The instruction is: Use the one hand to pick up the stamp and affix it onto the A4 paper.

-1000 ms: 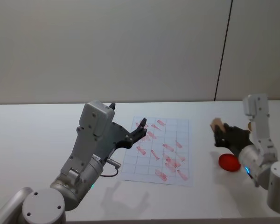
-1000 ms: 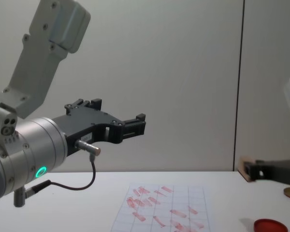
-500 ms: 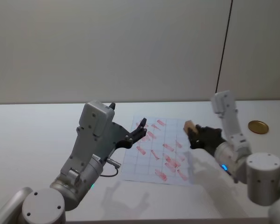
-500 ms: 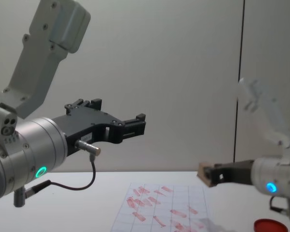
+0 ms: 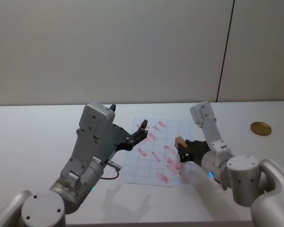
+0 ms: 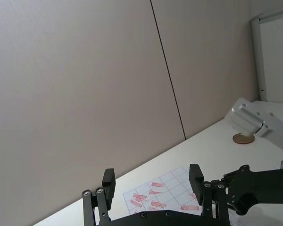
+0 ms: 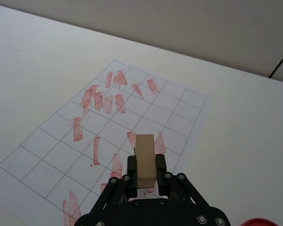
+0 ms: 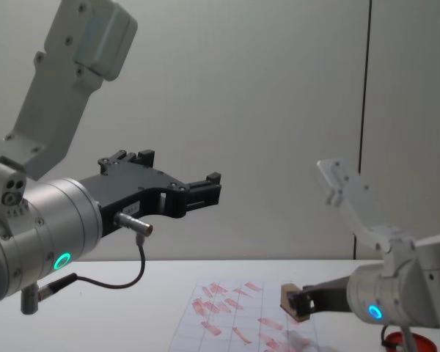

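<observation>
Jaws of the right gripper clenched on the small light tan wooden rectangular stamp, with the block's end poking out past the tips. Held low over the right-hand part of the white, blue-gridded A4 paper, above a cluster of red rectangular marks; from the chest view apparently just above the sheet, with contact hard to tell.

Pick-up done, judging by that firm hold. Left to do: pressing down onto the A4 paper, then lifting clear.

Compared with half a second ago: lower, and carried in from the paper's right edge toward its grid; a second ago, well right of the paper, above the flat round red ink pad.

Farther out, beyond the paper's right edge on the white counter, a round gold-brown disc. Above the paper's left edge, the left gripper, raised, jaws released and idle.
</observation>
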Tool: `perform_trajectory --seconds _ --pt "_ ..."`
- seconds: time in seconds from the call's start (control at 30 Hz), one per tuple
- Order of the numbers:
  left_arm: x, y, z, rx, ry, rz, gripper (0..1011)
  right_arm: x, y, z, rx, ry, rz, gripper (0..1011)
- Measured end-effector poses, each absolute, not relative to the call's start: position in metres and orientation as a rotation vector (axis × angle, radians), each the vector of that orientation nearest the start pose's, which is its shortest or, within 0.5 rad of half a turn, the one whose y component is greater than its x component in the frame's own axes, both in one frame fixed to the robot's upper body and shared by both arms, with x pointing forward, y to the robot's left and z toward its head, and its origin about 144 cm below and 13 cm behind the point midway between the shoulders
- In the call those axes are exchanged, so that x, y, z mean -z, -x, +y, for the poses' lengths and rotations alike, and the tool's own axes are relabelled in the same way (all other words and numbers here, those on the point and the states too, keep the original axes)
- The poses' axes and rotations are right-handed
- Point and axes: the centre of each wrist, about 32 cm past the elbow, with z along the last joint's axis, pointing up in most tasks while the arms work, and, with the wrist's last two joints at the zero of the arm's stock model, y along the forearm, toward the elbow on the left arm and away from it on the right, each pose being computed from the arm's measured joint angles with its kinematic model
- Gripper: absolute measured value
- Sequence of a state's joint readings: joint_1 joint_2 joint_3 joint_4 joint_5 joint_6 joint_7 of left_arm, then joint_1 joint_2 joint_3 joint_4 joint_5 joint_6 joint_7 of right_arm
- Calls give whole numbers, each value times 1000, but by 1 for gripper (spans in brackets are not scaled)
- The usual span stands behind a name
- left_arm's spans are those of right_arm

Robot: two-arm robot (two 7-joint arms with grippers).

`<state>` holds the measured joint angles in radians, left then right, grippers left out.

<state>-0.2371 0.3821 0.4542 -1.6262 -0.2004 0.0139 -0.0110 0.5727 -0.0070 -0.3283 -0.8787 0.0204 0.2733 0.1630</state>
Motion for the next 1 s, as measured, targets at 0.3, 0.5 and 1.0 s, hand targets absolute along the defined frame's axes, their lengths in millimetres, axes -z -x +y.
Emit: perform_trajectory --seconds 0.3,0.5,1.0 --pt "-1204 -492 198 -1124 -61 -268 993 -1135 -605 -138 1136 465 202 217" --pt "-1204 -492 198 -1124 -61 -268 993 -1127 -607 -136 1124 472 224 216" --pt "-1204 -492 198 -1124 -61 -268 993 -1117 -611 -132 1096 490 249 217"
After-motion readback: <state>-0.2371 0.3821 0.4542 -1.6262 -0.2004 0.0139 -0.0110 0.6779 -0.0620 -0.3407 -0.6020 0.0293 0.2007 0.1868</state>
